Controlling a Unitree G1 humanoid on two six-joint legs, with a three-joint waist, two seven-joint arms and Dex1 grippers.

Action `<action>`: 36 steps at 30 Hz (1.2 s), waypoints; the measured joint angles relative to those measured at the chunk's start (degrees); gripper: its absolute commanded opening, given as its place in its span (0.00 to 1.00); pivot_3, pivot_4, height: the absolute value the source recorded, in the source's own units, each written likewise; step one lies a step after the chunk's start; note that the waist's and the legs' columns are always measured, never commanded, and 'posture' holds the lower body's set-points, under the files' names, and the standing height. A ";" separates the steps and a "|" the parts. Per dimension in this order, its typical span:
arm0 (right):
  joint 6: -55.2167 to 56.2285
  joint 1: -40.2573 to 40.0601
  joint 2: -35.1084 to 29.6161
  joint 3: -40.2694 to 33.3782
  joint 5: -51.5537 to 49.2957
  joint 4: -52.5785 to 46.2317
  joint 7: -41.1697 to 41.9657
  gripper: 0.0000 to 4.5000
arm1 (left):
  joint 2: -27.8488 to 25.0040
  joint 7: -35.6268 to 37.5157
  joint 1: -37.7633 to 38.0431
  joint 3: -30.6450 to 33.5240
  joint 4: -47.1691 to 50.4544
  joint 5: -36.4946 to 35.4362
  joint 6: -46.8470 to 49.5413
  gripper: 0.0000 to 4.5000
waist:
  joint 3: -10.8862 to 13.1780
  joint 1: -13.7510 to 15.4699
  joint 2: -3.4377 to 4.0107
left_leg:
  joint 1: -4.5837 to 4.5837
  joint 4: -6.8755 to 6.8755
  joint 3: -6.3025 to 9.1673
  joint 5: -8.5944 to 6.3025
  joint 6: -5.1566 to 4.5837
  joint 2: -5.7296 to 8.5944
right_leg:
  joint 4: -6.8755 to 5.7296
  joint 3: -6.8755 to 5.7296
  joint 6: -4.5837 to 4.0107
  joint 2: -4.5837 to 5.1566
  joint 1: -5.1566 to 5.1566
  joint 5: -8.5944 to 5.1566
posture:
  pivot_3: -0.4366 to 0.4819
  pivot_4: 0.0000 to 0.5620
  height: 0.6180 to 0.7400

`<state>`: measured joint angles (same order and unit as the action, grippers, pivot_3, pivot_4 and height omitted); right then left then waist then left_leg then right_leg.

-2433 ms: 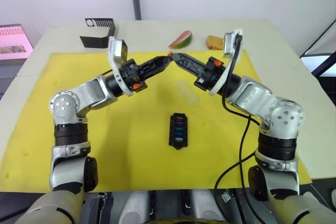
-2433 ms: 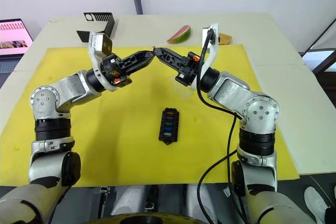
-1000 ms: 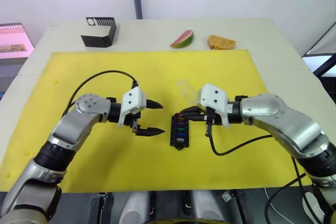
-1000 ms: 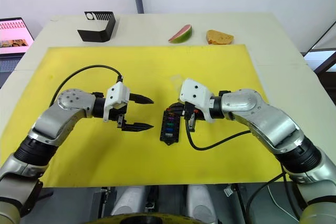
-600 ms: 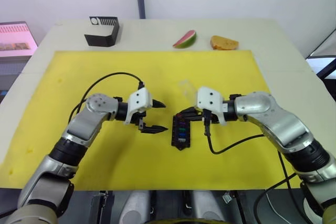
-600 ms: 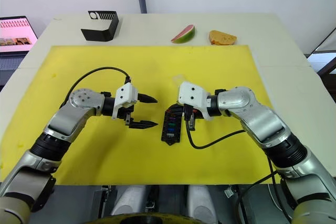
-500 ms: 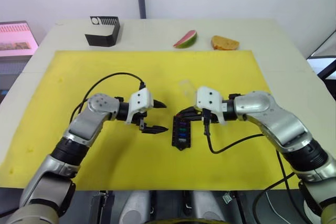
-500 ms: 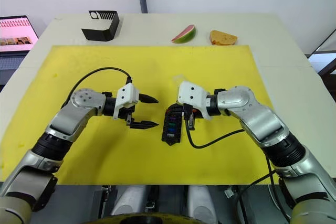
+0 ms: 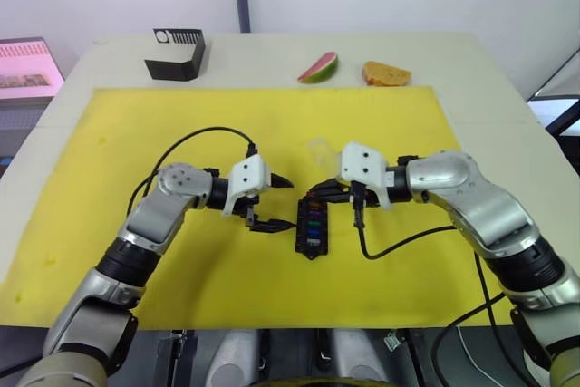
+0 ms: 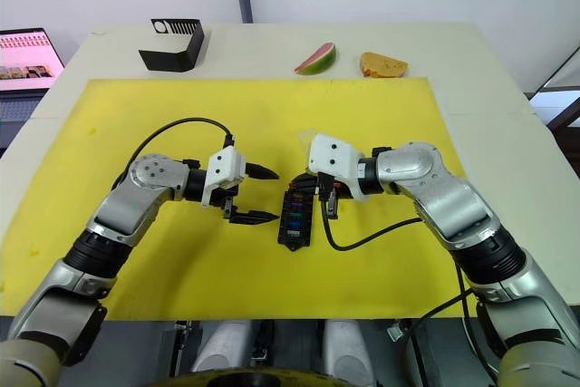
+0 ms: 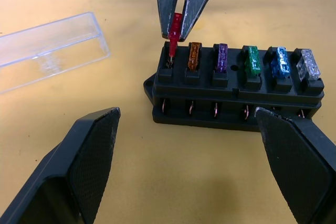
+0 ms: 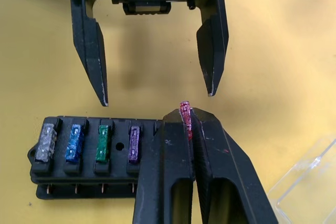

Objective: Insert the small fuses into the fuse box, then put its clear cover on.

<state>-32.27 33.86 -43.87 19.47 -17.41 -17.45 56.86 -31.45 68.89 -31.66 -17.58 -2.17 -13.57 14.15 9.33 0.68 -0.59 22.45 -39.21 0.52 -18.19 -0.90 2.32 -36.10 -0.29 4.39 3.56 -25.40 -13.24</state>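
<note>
— Left wrist view first: where is the fuse box (image 11: 236, 90)?
— It lies on the yellow mat (image 9: 163, 124), between the two grippers. Five fuses sit in its upper row: amber fuse (image 11: 195, 56), violet fuse (image 11: 222, 57), green fuse (image 11: 252, 60), blue fuse (image 11: 282, 61) and whitish fuse (image 11: 310, 65).
— And the sixth?
— The red fuse (image 11: 174, 31) is pinched by the right gripper (image 11: 181, 35), whose fingers are pressed together on it. Its lower end is at the slot at the end of the fuse box beside the amber fuse; how deep it has gone in I cannot tell.
— What of the other arm?
— The left gripper (image 9: 283, 203) has its fingers spread wide with nothing between them. It sits just beside the fuse box, on the side away from the right gripper, and its tips point at the box.
— The clear cover (image 11: 44, 51)?
— Off the fuse box, lying on the mat near the end that takes the red fuse, on the far side from the robot.
— Anything else?
— Well apart from the fuse box, at the far edge of the table (image 9: 272, 52), there is a black holder (image 9: 174, 53), a watermelon slice (image 9: 318, 68) and a piece of bread (image 9: 385, 72).
</note>
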 measured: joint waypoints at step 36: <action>-1.24 -1.53 1.84 -0.13 2.71 2.00 0.10 0.00 | 0.67 -0.27 -0.01 0.01 0.09 0.56 0.01 0.96 | 0.00 -0.01 0.00 | -0.01 -0.04 -0.01 0.12 0.20 0.02 | -0.06 -0.01 0.01 -0.03 0.01 0.01 | 0.48 0.27 1.00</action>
<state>-33.51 32.33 -42.03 19.34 -14.69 -15.45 56.96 -30.78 68.62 -31.66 -17.58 -2.09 -13.02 14.16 9.33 0.67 -0.59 22.45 -39.25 0.50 -18.07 -0.71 2.34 -36.15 -0.30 4.40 3.53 -25.39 -13.24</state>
